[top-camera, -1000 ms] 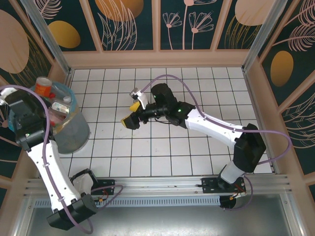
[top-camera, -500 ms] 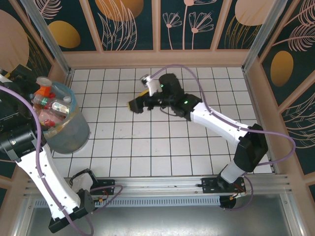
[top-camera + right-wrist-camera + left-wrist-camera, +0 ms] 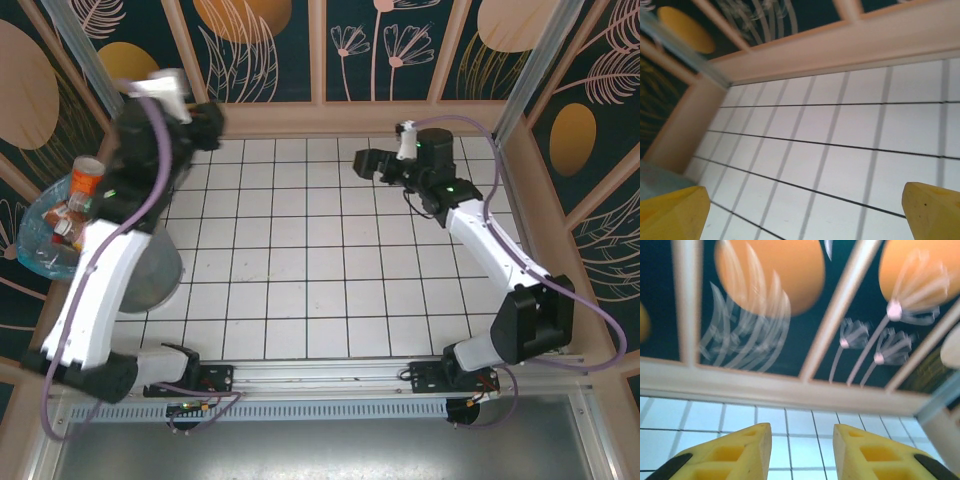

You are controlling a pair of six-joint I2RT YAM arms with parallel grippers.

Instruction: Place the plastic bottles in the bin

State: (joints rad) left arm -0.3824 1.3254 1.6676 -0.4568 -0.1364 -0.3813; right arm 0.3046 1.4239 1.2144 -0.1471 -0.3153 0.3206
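The grey bin (image 3: pixel 157 277) stands at the left edge of the floor, lined with a light-blue bag (image 3: pixel 38 252). Several plastic bottles (image 3: pixel 66 213) lie heaped inside it, and one with an orange label (image 3: pixel 87 177) stands on top. My left arm crosses over the bin and hides part of it. My left gripper (image 3: pixel 208 118) (image 3: pixel 802 442) is raised by the back wall, open and empty. My right gripper (image 3: pixel 364 162) (image 3: pixel 805 212) hangs over the back middle of the floor, wide open with nothing between its fingers.
The white tiled floor (image 3: pixel 320 260) is enclosed by beige walls with dark patterned panels (image 3: pixel 270 50). Metal posts (image 3: pixel 95 70) stand at the back corners. The arm bases sit on a rail (image 3: pixel 320 380) at the near edge.
My left arm has swung from over the bin up and right toward the back wall. My right arm has drawn back to the right rear, its gripper still open.
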